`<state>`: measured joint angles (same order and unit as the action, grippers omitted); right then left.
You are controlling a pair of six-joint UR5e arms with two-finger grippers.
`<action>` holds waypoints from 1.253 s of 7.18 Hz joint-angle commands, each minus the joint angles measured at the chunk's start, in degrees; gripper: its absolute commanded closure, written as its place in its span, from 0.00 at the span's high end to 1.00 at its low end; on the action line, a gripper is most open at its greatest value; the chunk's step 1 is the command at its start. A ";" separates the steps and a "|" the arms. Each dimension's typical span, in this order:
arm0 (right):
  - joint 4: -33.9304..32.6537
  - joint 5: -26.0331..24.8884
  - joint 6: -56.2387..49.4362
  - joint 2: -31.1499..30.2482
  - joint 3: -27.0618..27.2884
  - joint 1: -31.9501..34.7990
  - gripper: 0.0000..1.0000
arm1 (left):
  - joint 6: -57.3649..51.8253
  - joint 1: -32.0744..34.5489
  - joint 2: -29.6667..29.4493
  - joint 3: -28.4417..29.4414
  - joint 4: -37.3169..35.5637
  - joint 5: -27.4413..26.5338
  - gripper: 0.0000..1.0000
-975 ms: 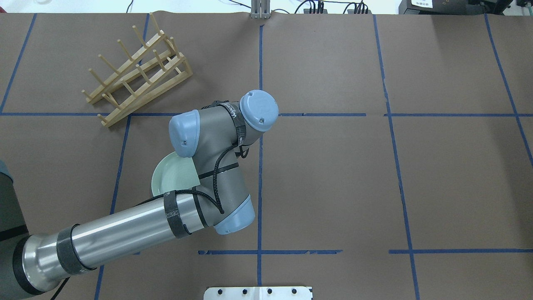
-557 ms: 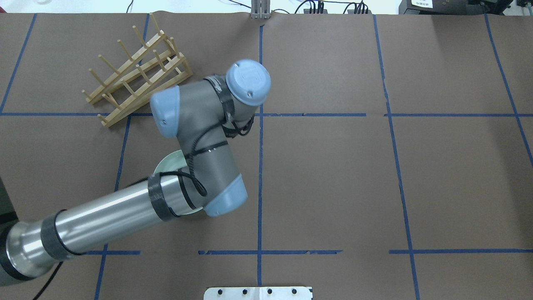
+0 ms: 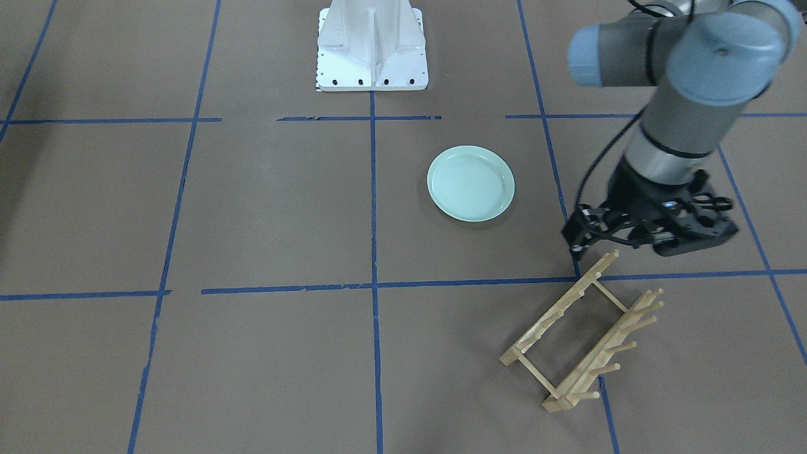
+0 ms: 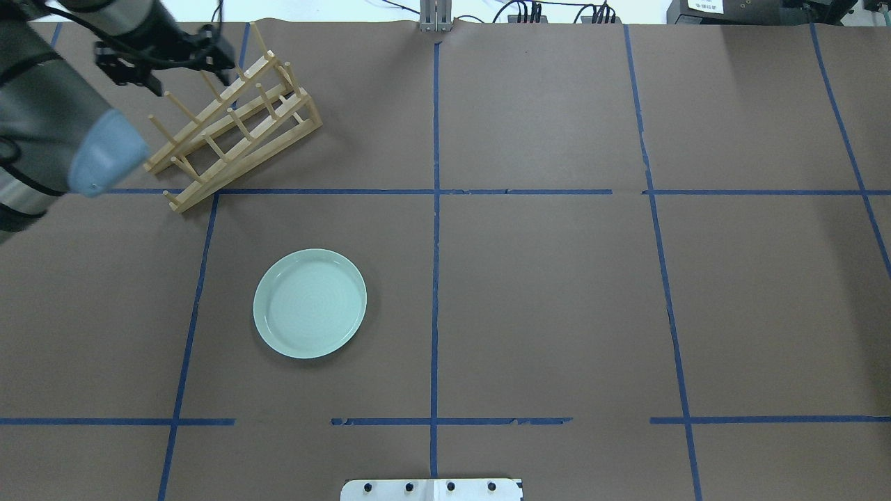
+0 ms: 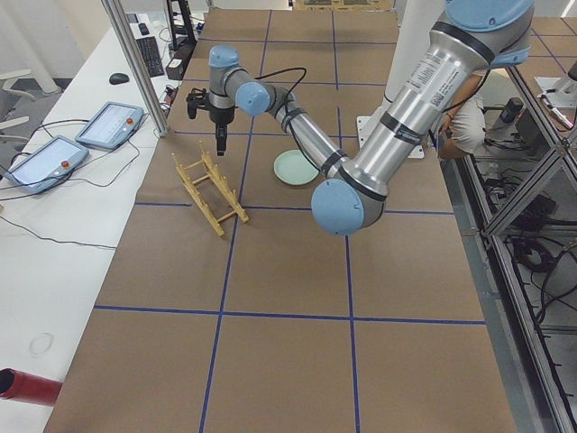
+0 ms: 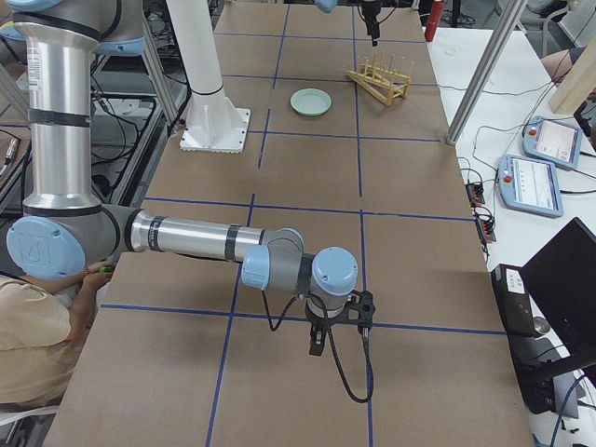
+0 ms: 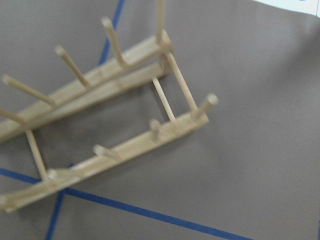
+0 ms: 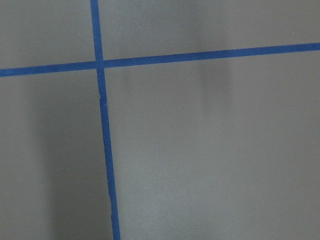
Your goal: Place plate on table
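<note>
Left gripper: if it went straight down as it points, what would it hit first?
Probably the end pegs of the wooden dish rack below the left gripper; depth is unclear, so it might just miss onto the table.

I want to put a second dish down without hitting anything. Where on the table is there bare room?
Bare: the table right of the middle tape line, in the overhead view, and the strip between the plate and the robot base. Crowded: the far left corner, where the left gripper hangs close to the rack.
</note>
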<state>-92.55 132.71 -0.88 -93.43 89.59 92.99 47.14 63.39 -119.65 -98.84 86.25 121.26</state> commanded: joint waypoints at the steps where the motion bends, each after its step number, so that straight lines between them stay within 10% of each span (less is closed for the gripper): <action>1: 0.00 0.00 0.00 0.00 -0.03 0.00 1.00 | -28.29 13.45 12.72 0.13 0.67 4.07 1.00; 4: 0.00 0.00 0.00 0.00 -0.03 0.00 1.00 | -51.67 25.53 27.14 0.23 4.07 8.19 1.00; 9: 0.00 0.00 0.00 0.00 -0.03 0.00 1.00 | -51.54 28.72 30.79 -0.03 5.24 10.84 1.00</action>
<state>-92.55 132.71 -0.90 -93.43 89.56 92.99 -4.81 92.03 -89.01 -98.67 91.53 131.88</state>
